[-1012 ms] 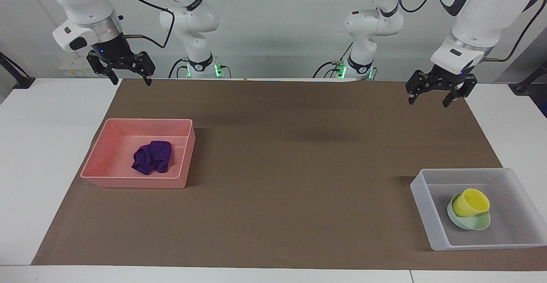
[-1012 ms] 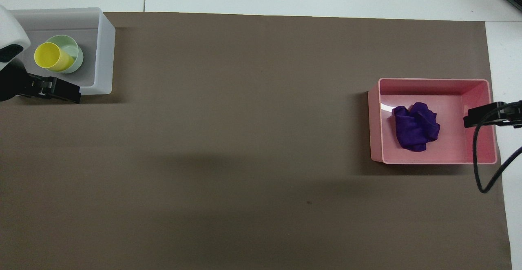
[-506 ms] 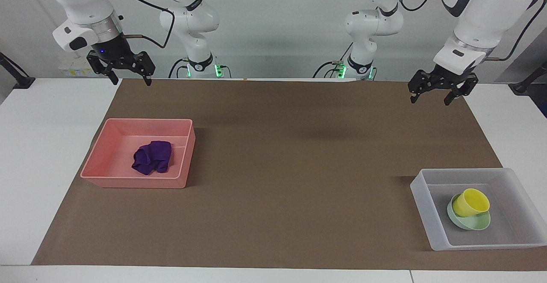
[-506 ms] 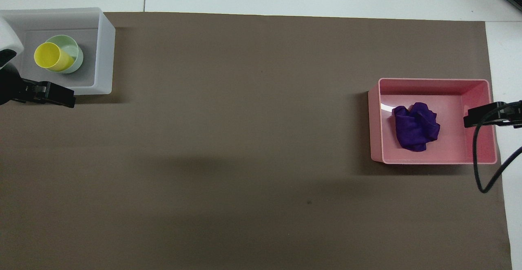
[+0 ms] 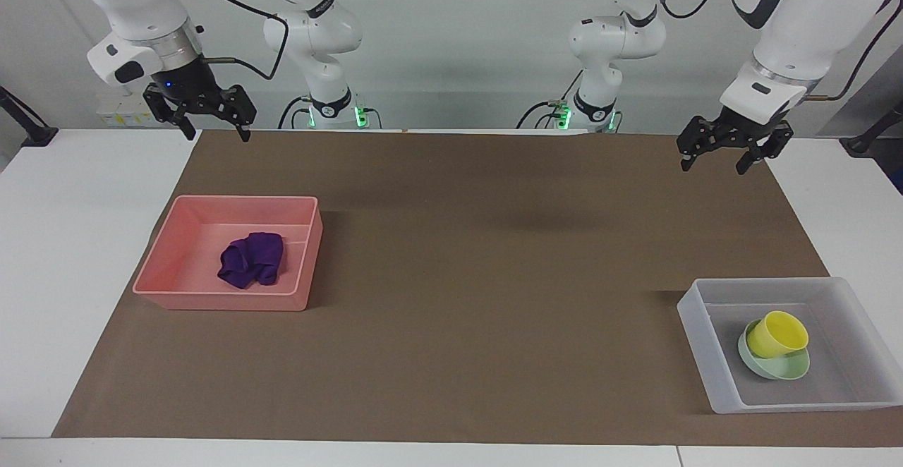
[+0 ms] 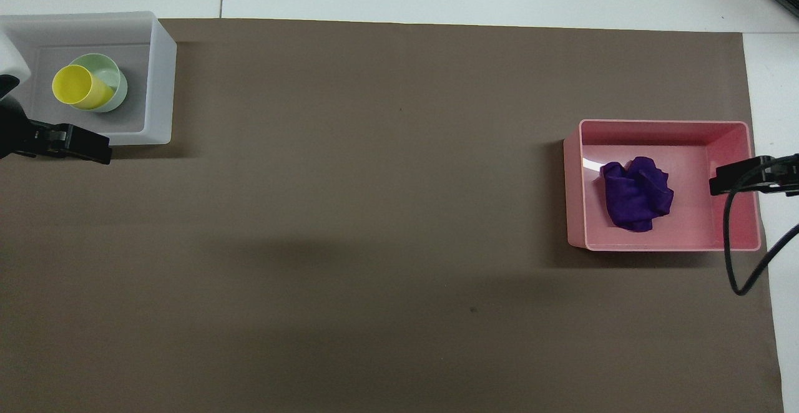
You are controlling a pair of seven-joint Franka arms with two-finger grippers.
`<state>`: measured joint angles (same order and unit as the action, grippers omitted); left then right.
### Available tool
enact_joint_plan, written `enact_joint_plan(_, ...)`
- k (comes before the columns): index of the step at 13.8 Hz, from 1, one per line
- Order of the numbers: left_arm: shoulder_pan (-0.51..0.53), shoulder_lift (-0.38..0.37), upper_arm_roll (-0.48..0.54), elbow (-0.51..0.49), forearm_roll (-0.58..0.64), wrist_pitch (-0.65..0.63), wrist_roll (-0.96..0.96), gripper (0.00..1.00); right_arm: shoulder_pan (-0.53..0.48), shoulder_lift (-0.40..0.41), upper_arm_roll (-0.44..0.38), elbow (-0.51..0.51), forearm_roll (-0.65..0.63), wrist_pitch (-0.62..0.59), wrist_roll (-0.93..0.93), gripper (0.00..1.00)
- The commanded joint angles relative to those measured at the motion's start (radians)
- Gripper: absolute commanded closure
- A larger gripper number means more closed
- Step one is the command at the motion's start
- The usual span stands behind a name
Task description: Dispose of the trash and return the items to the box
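Purple cloth in pink bin; right pincer raised apart.

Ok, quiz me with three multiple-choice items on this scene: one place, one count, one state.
1. Where is the purple cloth?
A. in the pink bin
B. in the clear box
C. on the brown mat

2. How many things lie in the clear box?
A. none
B. two
C. four

3. How is the left gripper?
A. shut on the cup
B. shut on the cloth
C. open and holding nothing

Key:
1 A, the cloth lies inside the pink walls.
2 B, only the cup and the green bowl under it.
3 C, its fingers are spread, up over the mat. The right gripper waits, open too.
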<state>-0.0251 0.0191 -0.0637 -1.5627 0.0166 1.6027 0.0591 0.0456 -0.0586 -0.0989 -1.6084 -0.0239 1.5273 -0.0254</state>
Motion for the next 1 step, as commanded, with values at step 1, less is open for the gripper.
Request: enact_joint_plan(1,0.013,-0.030,-0.004,-0.036,-0.003,0.023,0.008,0.00,-0.007,-0.029,0.005,-0.033,0.018,0.008,0.019,0.00)
